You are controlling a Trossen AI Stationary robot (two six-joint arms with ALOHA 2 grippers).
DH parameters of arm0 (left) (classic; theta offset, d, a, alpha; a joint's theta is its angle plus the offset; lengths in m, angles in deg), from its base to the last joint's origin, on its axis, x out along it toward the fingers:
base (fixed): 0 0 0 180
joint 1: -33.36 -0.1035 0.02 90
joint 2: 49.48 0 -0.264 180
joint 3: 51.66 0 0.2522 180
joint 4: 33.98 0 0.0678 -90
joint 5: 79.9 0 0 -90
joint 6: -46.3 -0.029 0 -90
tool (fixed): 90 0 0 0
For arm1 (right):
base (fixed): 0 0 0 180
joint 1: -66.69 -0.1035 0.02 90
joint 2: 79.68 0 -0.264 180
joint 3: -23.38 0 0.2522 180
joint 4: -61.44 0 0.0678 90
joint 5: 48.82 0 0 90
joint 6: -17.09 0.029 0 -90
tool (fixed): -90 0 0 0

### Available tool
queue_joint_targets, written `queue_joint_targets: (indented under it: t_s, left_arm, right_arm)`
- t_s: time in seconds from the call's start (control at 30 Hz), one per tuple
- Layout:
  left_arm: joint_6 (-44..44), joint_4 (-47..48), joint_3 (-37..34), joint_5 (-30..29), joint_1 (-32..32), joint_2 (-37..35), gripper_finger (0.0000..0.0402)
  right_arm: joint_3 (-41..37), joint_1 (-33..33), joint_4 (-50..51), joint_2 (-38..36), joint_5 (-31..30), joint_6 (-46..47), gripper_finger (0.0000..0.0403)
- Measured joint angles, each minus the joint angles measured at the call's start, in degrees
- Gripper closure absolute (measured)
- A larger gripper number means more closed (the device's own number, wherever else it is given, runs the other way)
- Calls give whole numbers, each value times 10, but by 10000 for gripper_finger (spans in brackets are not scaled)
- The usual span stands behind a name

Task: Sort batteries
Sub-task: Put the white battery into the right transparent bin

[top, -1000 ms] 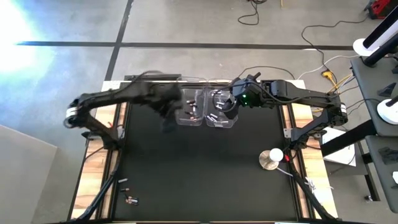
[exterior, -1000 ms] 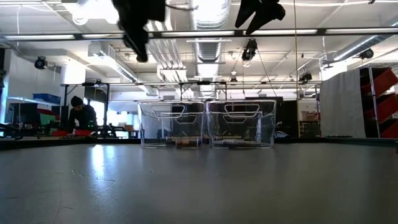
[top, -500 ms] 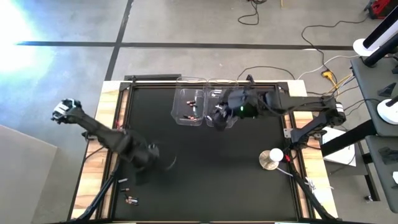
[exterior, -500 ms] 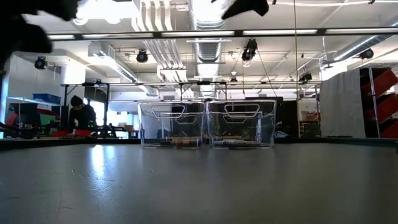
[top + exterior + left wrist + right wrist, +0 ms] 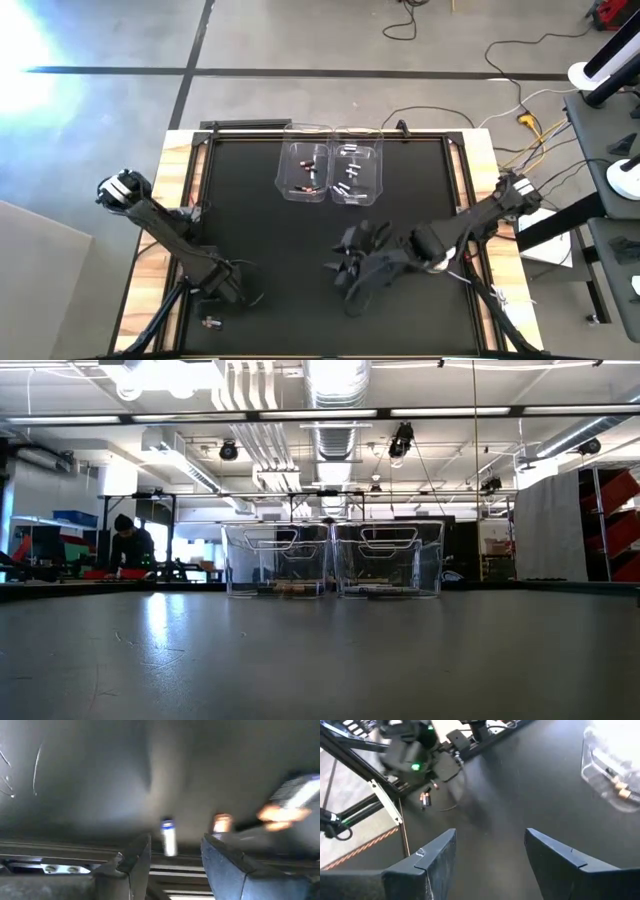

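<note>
No legible text, label, brand, number or sign in any of my views. The battery (image 5: 168, 837) seen from my left wrist shows only a blue band; markings too blurred to read.

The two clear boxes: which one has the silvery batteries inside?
The right clear box, as seen from above. Its batteries look silver-white, while the left clear box beside it holds dark, reddish ones.

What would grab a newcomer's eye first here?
Two clear rectangular plastic bins sit side by side at the black table's far edge, with small batteries inside. The left gripper hovers open at the near-left corner over loose silver-white and copper-tipped batteries; the right gripper is open mid-table.
</note>
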Motion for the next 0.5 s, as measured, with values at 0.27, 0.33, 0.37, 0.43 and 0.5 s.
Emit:
queue_joint_targets:
  t_s: [0.27, 0.33, 0.37, 0.43, 0.5]
  left_arm:
    - [-26, -32, -60, 64, -2, 26, 248]
    - [-28, -42, -63, 80, 0, 32, 248]
    - [-29, -42, -63, 86, 0, 35, 248]
    - [-30, -45, -63, 89, 1, 41, 248]
    - [-28, -52, -62, 89, 1, 49, 248]
  right_arm:
    - [0, -25, -1, 20, -28, 78, 176]
    - [0, -28, -1, 20, -28, 85, 179]
    - [0, -28, -1, 20, -27, 87, 179]
    - [0, -29, -1, 20, -27, 87, 178]
    - [0, -26, -1, 20, -27, 85, 176]
